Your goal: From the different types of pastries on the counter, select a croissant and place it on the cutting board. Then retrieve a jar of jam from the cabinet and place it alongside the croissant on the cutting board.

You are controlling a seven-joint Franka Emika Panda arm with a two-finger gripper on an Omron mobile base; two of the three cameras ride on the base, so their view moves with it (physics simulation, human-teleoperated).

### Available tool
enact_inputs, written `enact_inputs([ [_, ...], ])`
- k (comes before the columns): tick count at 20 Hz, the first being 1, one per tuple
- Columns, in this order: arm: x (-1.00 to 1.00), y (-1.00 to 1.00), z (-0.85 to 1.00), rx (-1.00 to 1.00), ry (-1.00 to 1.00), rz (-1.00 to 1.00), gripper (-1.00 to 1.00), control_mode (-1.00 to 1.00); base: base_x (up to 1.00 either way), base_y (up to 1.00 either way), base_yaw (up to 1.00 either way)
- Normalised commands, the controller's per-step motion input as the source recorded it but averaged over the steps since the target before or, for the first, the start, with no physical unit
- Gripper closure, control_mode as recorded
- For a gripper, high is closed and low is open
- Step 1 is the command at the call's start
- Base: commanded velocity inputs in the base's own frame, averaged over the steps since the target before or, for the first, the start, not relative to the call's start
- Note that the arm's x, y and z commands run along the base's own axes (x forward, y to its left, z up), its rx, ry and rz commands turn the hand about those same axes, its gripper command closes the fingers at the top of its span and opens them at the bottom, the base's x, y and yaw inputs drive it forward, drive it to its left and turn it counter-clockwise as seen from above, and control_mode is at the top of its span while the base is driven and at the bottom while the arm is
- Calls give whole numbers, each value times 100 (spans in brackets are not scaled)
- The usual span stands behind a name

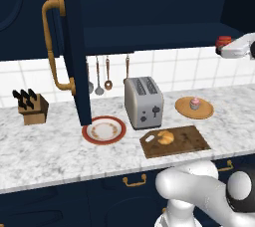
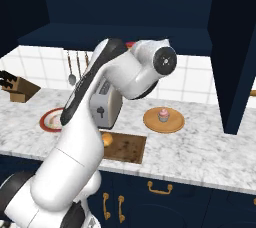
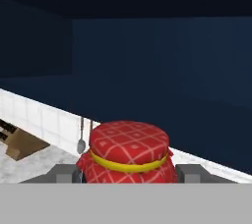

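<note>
Hand view: jar of jam (image 3: pixel 129 153) w/ red checked cloth top sits btwn the fingers (image 3: pixel 63 173), which look closed on it.
Hand (image 1: pixel 222 48): up at the open cabinet (image 1: pixel 149 2), jar in it.
Cutting board (image 1: pixel 175 141): croissant (image 1: pixel 165 137) on it.
Wood plate (image 1: pixel 194 108): cupcake (image 1: pixel 194 103).
Red-rim plate (image 1: pixel 103 130): on counter (image 1: pixel 50 146).
</note>
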Motion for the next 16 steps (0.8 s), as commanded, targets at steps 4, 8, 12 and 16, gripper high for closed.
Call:
enact_inputs([
  [4, -72, 95, -68, -9, 2, 35, 100, -100, 0, 0, 0],
  [8, -53, 100, -81, -10, 1, 30, 100, -100, 0, 0, 0],
  [12, -17, 38, -96, -7, 0, 34, 100, -100, 0, 0, 0],
  [16, 0, -16, -81, 0, 0, 33, 100, -100, 0, 0, 0],
])
